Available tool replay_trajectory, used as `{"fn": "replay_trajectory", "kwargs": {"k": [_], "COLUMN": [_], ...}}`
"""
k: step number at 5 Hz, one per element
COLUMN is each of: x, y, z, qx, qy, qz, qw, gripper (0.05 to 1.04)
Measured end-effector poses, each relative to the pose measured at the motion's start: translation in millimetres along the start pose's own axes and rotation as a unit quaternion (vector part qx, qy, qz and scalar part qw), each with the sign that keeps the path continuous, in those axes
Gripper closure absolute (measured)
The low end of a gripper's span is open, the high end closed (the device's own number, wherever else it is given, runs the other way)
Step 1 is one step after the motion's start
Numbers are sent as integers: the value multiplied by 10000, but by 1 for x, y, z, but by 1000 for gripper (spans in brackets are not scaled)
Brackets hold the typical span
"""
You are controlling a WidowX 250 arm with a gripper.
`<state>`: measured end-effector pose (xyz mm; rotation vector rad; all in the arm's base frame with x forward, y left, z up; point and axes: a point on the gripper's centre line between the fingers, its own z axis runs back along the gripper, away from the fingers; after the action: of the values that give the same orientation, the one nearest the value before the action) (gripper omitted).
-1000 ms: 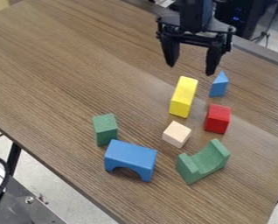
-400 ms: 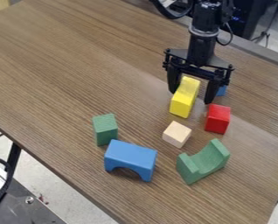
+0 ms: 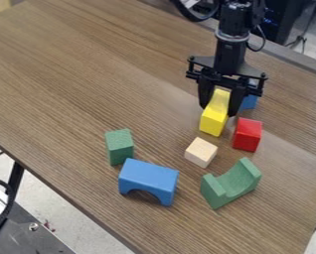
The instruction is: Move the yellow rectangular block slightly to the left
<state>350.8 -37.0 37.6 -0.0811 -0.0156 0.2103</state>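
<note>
The gripper [image 3: 218,111] is clutching the yellow block [image 3: 214,121]!
Its fingers [image 3: 235,102] are hugging both sides, right of the frame's centre.

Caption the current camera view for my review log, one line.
Robot hand gripping the yellow rectangular block on a wood-grain table, near a red block and a pale cube.

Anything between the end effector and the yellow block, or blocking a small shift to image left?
Nothing visible in either spot. The end effector already straddles the yellow block, and no block stands just image-left of it. The red block is image-right.
</note>
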Motion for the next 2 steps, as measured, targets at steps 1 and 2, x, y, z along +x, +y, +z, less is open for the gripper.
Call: {"fn": "replay_trajectory", "kwargs": {"k": [1,2], "x": [-6,-6], "y": [4,19], "z": [3,25], "qx": [51,56], "qy": [73,-202], "qz": [-13,200], "qw": [10000,9996], "gripper": [534,534]}}
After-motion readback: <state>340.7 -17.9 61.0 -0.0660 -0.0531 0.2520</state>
